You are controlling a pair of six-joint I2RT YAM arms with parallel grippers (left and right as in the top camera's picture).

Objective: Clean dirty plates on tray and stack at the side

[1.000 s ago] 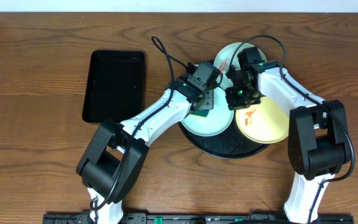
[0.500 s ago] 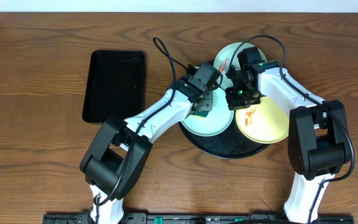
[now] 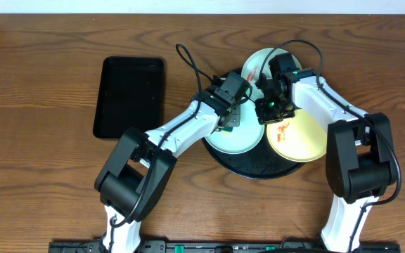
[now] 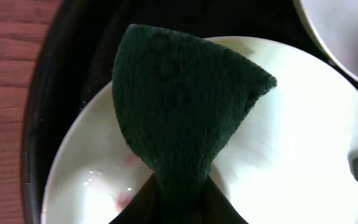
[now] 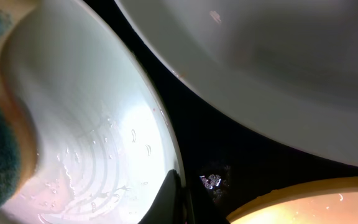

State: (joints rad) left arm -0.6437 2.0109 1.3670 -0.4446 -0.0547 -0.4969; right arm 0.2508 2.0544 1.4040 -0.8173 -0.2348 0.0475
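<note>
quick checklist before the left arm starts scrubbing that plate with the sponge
1. Grip on the sponge: ok, the left gripper pinches its narrow end.
2. Sponge over the near mint plate: ok. Whether it touches: cannot tell.
3. Dirt found: ok, a faint pink smear lies beside the pinched end.
4. Plate steadied by the right gripper: cannot tell. It is shut with its tips at the rim.
5. Plate lying on the tray: ok.
6. Other plates clean: not ok. The yellow plate and the far plate show orange-red smears.
</note>
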